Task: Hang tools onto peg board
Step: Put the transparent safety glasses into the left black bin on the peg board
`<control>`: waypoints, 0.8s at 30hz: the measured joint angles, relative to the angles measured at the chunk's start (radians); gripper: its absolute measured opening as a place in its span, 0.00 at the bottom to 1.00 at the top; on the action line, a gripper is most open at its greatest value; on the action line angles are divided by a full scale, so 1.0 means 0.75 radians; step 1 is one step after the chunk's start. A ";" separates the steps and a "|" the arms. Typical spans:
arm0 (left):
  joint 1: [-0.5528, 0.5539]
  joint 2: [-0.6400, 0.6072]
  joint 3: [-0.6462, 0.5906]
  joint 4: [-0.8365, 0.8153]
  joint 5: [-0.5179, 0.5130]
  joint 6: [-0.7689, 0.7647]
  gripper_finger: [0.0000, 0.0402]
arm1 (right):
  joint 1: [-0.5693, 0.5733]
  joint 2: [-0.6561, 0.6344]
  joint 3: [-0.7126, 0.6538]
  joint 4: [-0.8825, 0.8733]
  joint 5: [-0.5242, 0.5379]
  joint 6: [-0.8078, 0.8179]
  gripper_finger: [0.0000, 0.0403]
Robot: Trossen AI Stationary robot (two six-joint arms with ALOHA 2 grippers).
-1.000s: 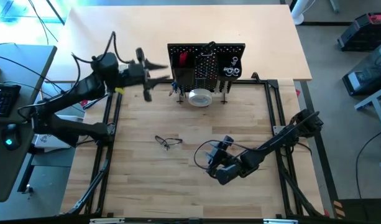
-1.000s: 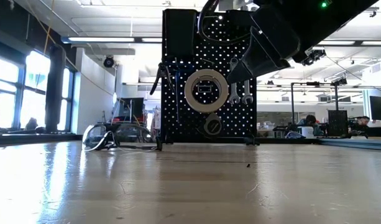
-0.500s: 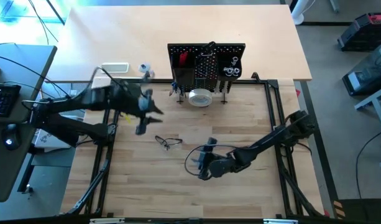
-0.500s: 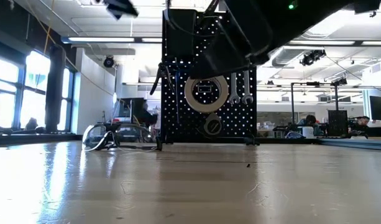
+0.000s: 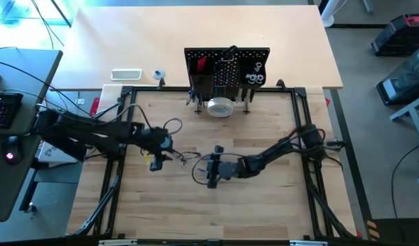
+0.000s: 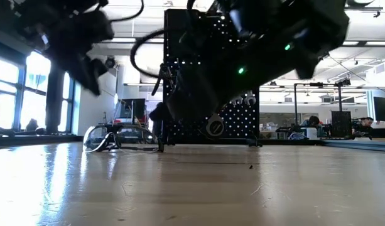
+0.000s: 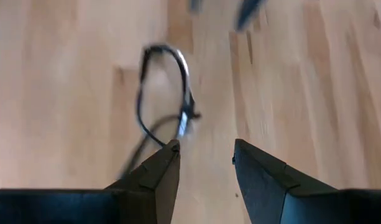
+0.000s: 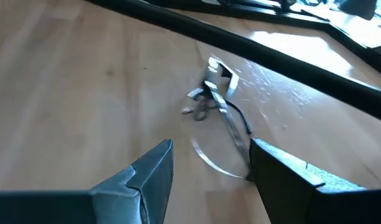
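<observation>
1. While the high view lays out the whole counter (image 5: 264, 205), only the wrist views show the safety glasses (image 5: 184, 156) close up: clear lenses and thin dark arms, lying flat on the wood.
2. The left end effector (image 5: 156, 152) hangs just at 9 o'clock of the glasses; in its wrist view its fingers (image 7: 159, 171) stand apart with nothing between them, the glasses (image 7: 165, 93) just ahead.
3. The right end effector (image 5: 210, 171) sits at 3 o'clock of the glasses, low over the counter; its wrist view shows its fingers (image 8: 146, 171) spread wide and empty, the glasses (image 8: 221, 112) just beyond the tips.
4. The low view adds what the high view hides: the glasses (image 6: 120, 138) rest on the wood near the foot of the peg board (image 6: 242, 119), with both arms dark and blurred overhead.
5. The counter is pale butcher-block wood inside a black frame; beyond it the low view shows an open workshop with bright windows and ceiling lights.
6. The peg board (image 5: 226, 68) stands upright at 12 o'clock of the counter, carrying a red-handled tool (image 5: 200, 65), silver wrenches (image 5: 254, 76) and a white tape roll (image 5: 220, 106) partway up.
</observation>
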State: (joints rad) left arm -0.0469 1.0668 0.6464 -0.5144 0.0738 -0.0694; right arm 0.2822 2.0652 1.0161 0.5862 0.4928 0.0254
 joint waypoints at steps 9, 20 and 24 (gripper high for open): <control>-0.133 0.000 -0.191 0.172 -0.108 -0.081 0.36 | -0.171 0.007 0.021 0.061 -0.364 -0.045 0.51; -0.234 0.000 -0.213 0.167 -0.343 -0.142 0.36 | -0.275 0.007 0.093 -0.011 -0.579 -0.070 0.51; -0.246 0.000 -0.213 0.165 -0.379 -0.159 0.36 | -0.275 0.053 0.138 -0.033 -0.611 -0.065 0.51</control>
State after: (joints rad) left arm -0.2315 1.0664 0.4870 -0.3908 -0.2105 -0.1884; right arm 0.0759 2.1046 1.1198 0.5616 0.0347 -0.0236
